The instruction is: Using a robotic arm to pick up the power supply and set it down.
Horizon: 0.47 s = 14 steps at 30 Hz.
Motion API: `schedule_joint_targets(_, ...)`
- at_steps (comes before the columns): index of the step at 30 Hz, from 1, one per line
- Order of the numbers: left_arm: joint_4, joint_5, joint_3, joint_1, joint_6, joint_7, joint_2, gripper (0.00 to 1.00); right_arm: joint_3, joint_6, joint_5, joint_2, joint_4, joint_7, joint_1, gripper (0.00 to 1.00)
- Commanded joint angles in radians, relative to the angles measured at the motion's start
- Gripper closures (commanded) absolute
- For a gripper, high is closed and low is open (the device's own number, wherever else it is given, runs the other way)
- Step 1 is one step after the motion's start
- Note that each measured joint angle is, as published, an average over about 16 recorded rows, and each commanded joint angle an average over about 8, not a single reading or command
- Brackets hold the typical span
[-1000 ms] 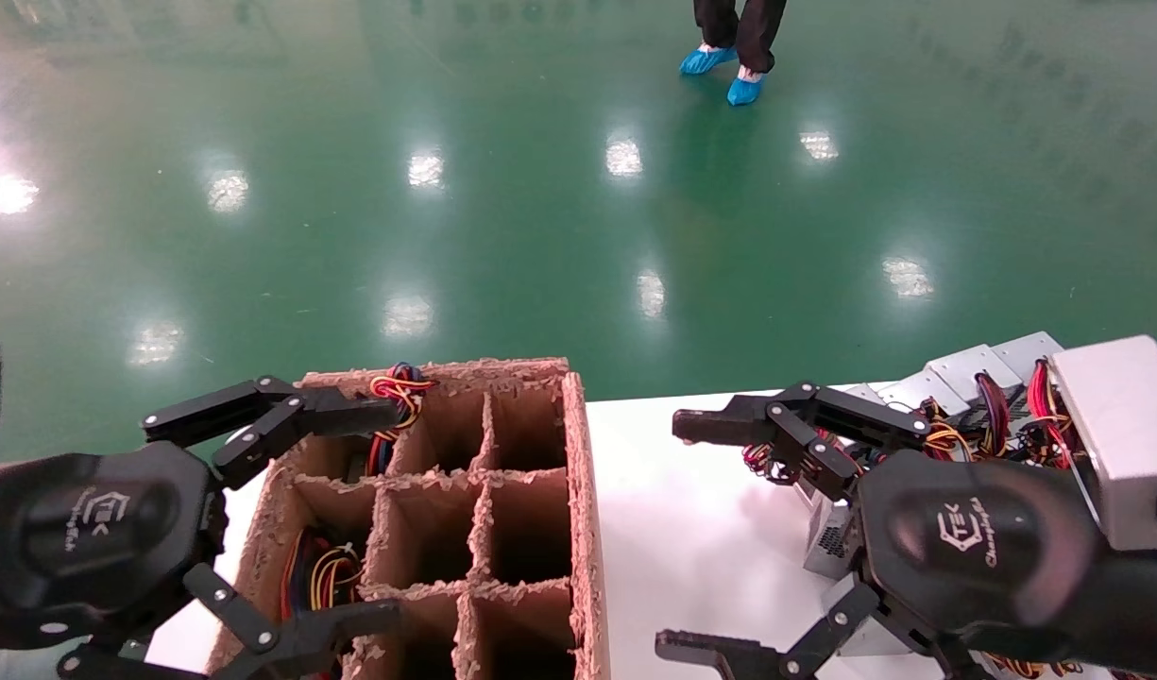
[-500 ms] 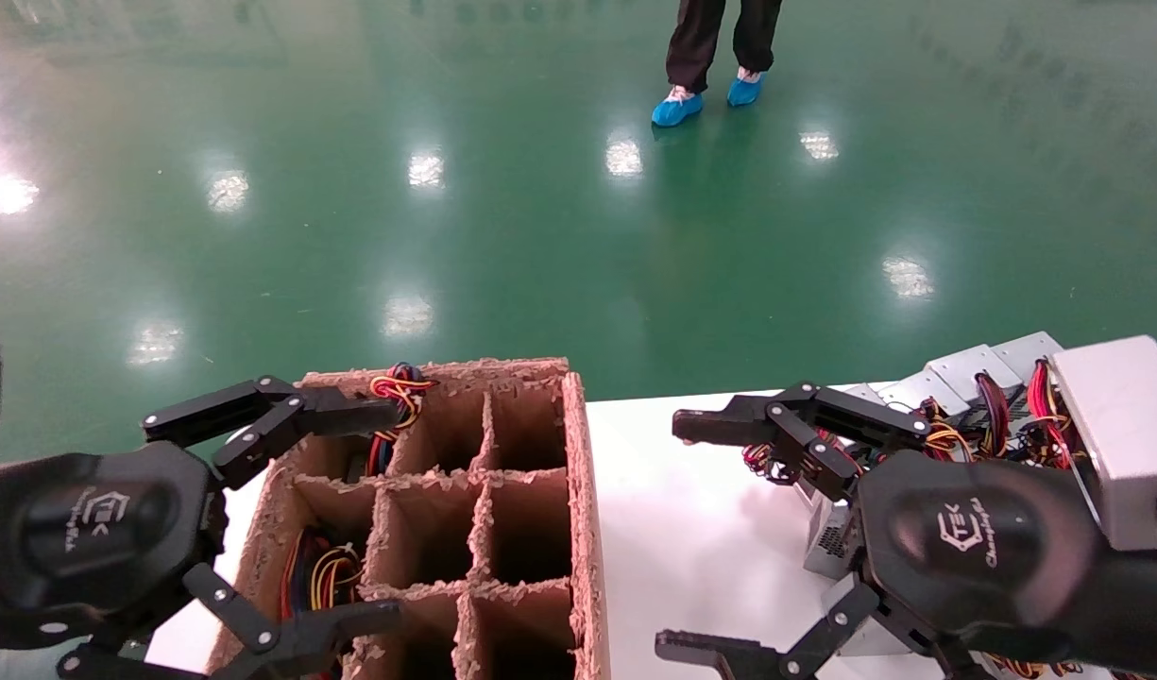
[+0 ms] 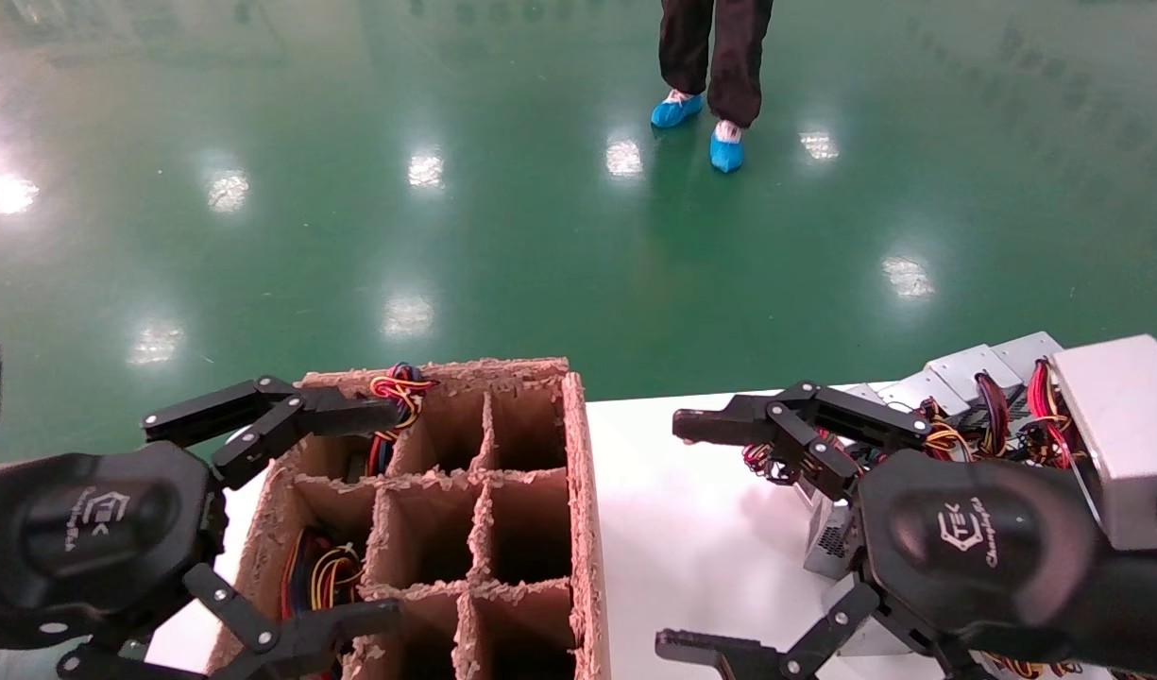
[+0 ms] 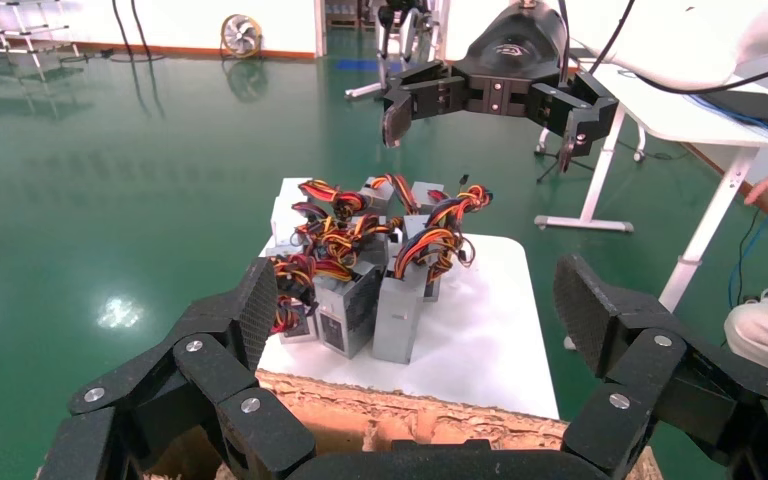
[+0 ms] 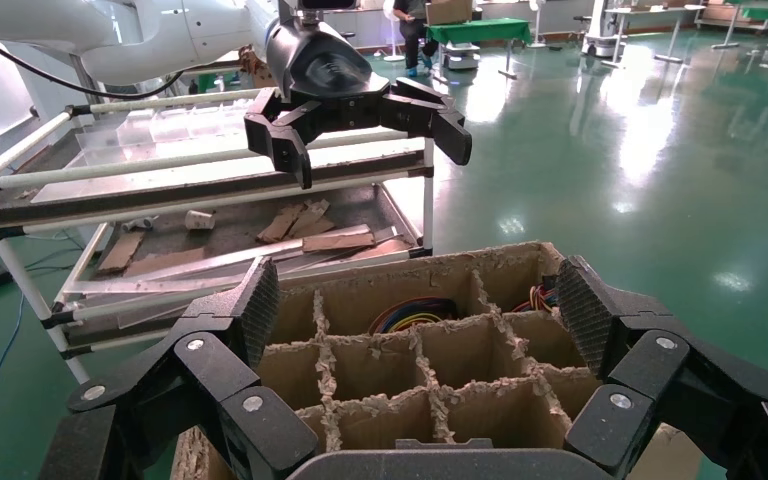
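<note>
- The left gripper [image 3: 356,515] is hanging over the near-left part of the divided cardboard box [image 3: 578,529], fingers spread wide and gripping nothing.
- The right gripper [image 3: 696,538] is hovering above the white tabletop [image 3: 691,529], just beside the cluster of power supplies [image 4: 360,290], its fingers also splayed and empty.
- The power supplies are standing bunched together at the right side of the tabletop, coloured wires [image 4: 335,240] spilling over their tops.
- Wire bundles [image 3: 318,571] are showing in the box's left-hand cells.
- A person in blue shoe covers [image 3: 726,151] is standing on the green floor [image 3: 351,189] beyond.
</note>
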Motion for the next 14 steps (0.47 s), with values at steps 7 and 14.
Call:
schedule_joint_targets(7,0.000,0.000,0.000,0.000,0.000,0.000,0.000,0.00,0.000,0.000,0.000,0.000,0.000,0.000,0.000,0.00)
schedule_joint_targets(14,0.000,0.000,0.000,0.000,0.000,0.000,0.000,0.00,0.000,0.000,0.000,0.000,0.000,0.000,0.000,0.00)
